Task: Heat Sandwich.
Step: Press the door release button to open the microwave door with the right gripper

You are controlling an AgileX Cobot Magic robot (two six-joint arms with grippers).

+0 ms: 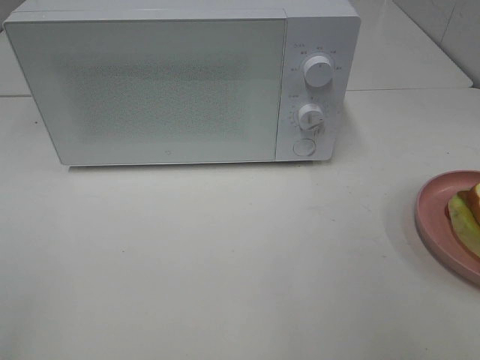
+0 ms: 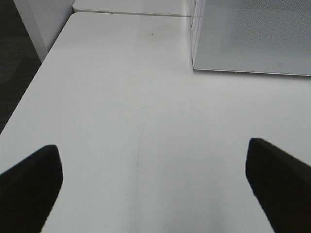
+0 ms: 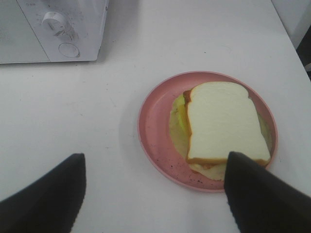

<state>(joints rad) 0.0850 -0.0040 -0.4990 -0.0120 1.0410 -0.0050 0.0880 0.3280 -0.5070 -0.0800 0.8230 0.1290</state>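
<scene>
The sandwich (image 3: 221, 121) is white bread with tan crust and green and orange filling. It lies on a round pink plate (image 3: 154, 127) on the white table. In the high view only the edge of the sandwich (image 1: 466, 215) and of the plate (image 1: 433, 214) show at the right border. The white microwave (image 1: 180, 82) stands at the back with its door shut. My right gripper (image 3: 154, 191) is open above the table just short of the plate, one finger over the sandwich's near corner. My left gripper (image 2: 153, 182) is open over bare table, near the microwave's left front corner (image 2: 252, 39).
The microwave has two knobs (image 1: 318, 71) and a round door button (image 1: 304, 146) on its right panel. The table's left edge (image 2: 29, 92) drops to a dark floor. A second table adjoins at the back (image 1: 405, 45).
</scene>
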